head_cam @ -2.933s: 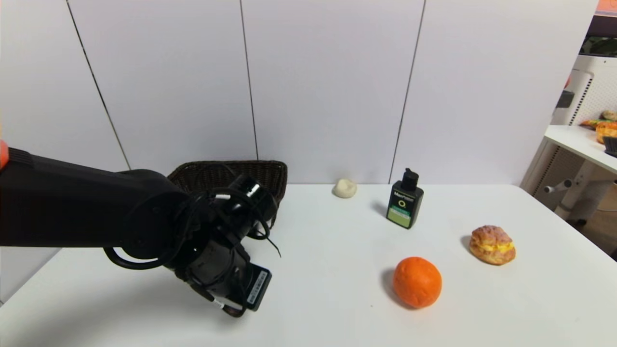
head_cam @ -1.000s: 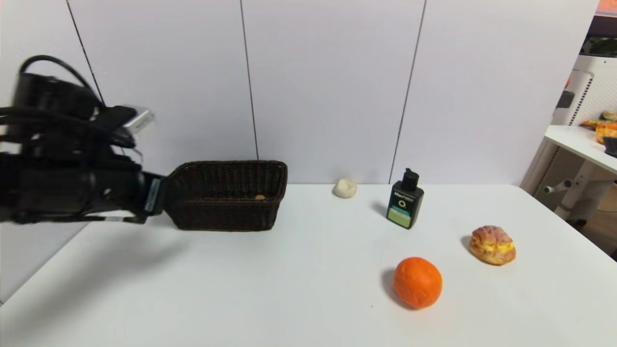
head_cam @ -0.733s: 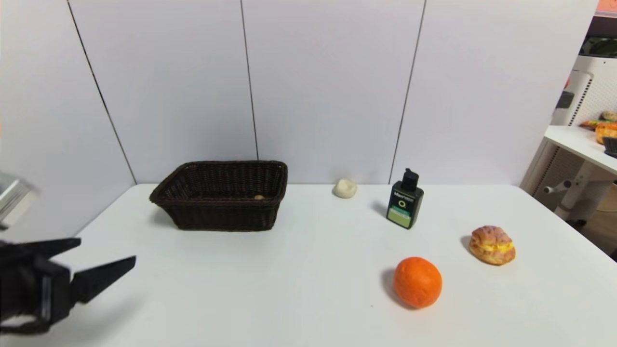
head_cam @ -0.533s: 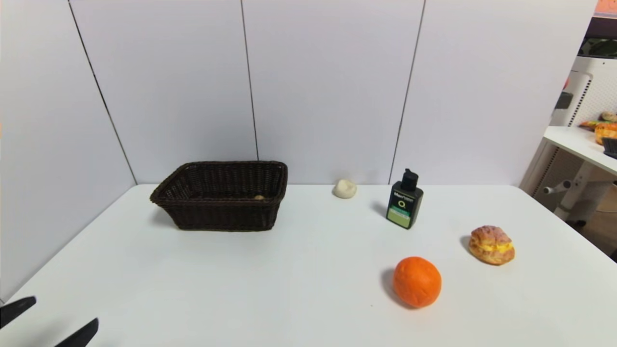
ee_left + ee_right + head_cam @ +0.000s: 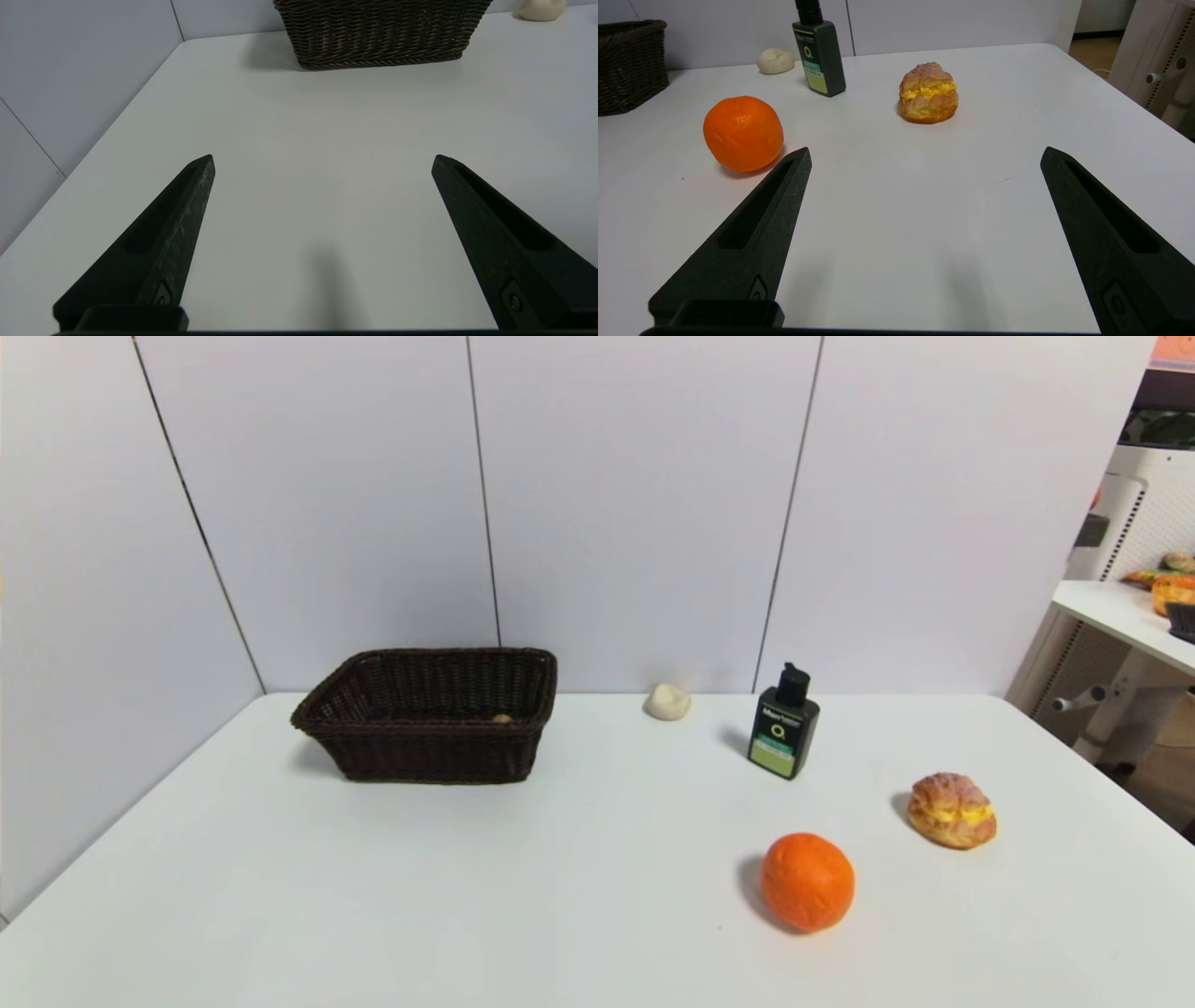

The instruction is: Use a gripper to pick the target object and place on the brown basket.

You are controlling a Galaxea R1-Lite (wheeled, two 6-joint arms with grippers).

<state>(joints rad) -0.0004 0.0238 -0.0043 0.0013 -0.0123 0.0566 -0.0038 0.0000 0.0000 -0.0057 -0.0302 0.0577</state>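
Observation:
The dark brown wicker basket [image 5: 425, 747] stands at the table's far left, also in the left wrist view [image 5: 380, 32] and the right wrist view [image 5: 626, 65]. A small tan-brown lump, the target object [image 5: 502, 718], lies inside it by the right wall, mostly hidden by the rim. Neither arm shows in the head view. My left gripper [image 5: 322, 161] is open and empty over bare table, well in front of the basket. My right gripper [image 5: 924, 156] is open and empty near the table's front, by the orange.
An orange [image 5: 808, 882], a golden cream puff [image 5: 952, 810], a dark green pump bottle [image 5: 784, 728] and a cream-white round lump [image 5: 667, 701] stand on the white table's right half. A wall runs along the table's left and back. A second table [image 5: 1130, 616] stands at far right.
My left arm has drawn back from over the basket, swung left, and left the head view with its gripper open. The tan lump now lies in the basket.

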